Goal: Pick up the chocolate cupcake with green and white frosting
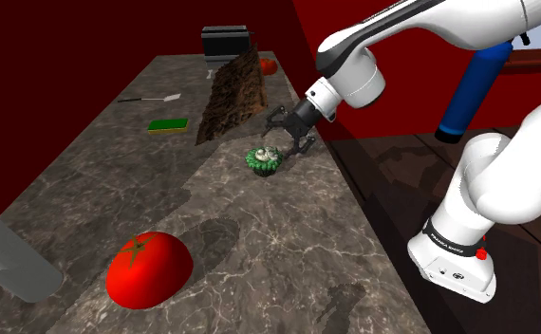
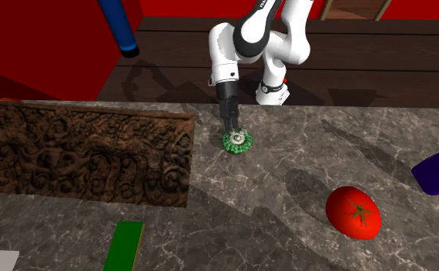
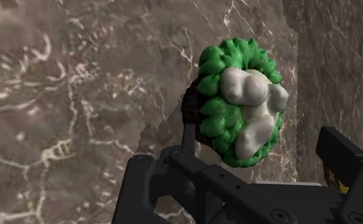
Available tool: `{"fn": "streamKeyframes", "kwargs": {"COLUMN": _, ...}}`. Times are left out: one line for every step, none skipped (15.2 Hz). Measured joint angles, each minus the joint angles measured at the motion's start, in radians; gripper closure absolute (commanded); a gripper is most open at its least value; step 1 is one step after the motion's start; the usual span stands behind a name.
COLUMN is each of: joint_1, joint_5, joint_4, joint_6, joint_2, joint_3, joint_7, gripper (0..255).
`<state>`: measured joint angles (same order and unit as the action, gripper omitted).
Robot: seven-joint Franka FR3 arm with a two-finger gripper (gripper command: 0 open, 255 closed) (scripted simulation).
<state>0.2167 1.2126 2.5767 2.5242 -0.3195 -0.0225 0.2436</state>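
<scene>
The cupcake has spiky green frosting, white blobs, a dark base. It sits just beyond the gripper's spread fingers.

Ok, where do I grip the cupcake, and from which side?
Probably by its round sides, low under the frosting, coming down from above. The cupcake sits upright on the counter, its top facing the open gripper, whose fingers are still short of it.

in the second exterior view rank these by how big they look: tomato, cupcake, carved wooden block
1. carved wooden block
2. tomato, though it sits nearer the camera than the cupcake
3. cupcake, smallest
</scene>
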Motion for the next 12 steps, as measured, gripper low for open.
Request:
{"fn": "streamKeyframes", "kwargs": {"joint_1": 0.006, "joint_5": 0.022, "joint_4": 0.006, "joint_6": 0.009, "joint_2": 0.009, "joint_3": -0.001, "joint_7": -0.023, "gripper": 0}}
{"fn": "streamKeyframes", "kwargs": {"joint_1": 0.008, "joint_5": 0.034, "joint_4": 0.008, "joint_6": 0.012, "joint_2": 0.016, "joint_3": -0.003, "joint_7": -0.037, "gripper": 0}}
{"fn": "streamKeyframes", "kwargs": {"joint_1": 0.008, "joint_5": 0.038, "joint_4": 0.008, "joint_6": 0.013, "joint_2": 0.019, "joint_3": -0.003, "joint_7": -0.043, "gripper": 255}}
{"fn": "streamKeyframes", "kwargs": {"joint_1": 0.009, "joint_5": 0.041, "joint_4": 0.008, "joint_6": 0.014, "joint_2": 0.021, "joint_3": -0.004, "joint_7": -0.046, "gripper": 255}}
{"fn": "streamKeyframes", "kwargs": {"joint_1": 0.009, "joint_5": 0.042, "joint_4": 0.008, "joint_6": 0.015, "joint_2": 0.021, "joint_3": -0.004, "joint_7": -0.047, "gripper": 255}}
{"fn": "streamKeyframes", "kwargs": {"joint_1": 0.009, "joint_5": 0.043, "joint_4": 0.008, "joint_6": 0.015, "joint_2": 0.021, "joint_3": -0.004, "joint_7": -0.048, "gripper": 255}}
{"fn": "streamKeyframes", "kwargs": {"joint_1": 0.009, "joint_5": 0.043, "joint_4": 0.008, "joint_6": 0.016, "joint_2": 0.021, "joint_3": -0.004, "joint_7": -0.048, "gripper": 255}}
{"fn": "streamKeyframes", "kwargs": {"joint_1": 0.009, "joint_5": 0.043, "joint_4": 0.008, "joint_6": 0.015, "joint_2": 0.021, "joint_3": -0.004, "joint_7": -0.049, "gripper": 255}}
{"fn": "streamKeyframes", "kwargs": {"joint_1": 0.009, "joint_5": 0.043, "joint_4": 0.008, "joint_6": 0.015, "joint_2": 0.021, "joint_3": -0.004, "joint_7": -0.049, "gripper": 255}}
{"fn": "streamKeyframes", "kwargs": {"joint_1": 0.009, "joint_5": 0.043, "joint_4": 0.009, "joint_6": 0.015, "joint_2": 0.021, "joint_3": -0.005, "joint_7": -0.049, "gripper": 255}}
{"fn": "streamKeyframes", "kwargs": {"joint_1": 0.009, "joint_5": 0.044, "joint_4": 0.009, "joint_6": 0.016, "joint_2": 0.021, "joint_3": -0.005, "joint_7": -0.049, "gripper": 255}}
{"fn": "streamKeyframes", "kwargs": {"joint_1": 0.009, "joint_5": 0.044, "joint_4": 0.009, "joint_6": 0.016, "joint_2": 0.021, "joint_3": -0.005, "joint_7": -0.049, "gripper": 255}}
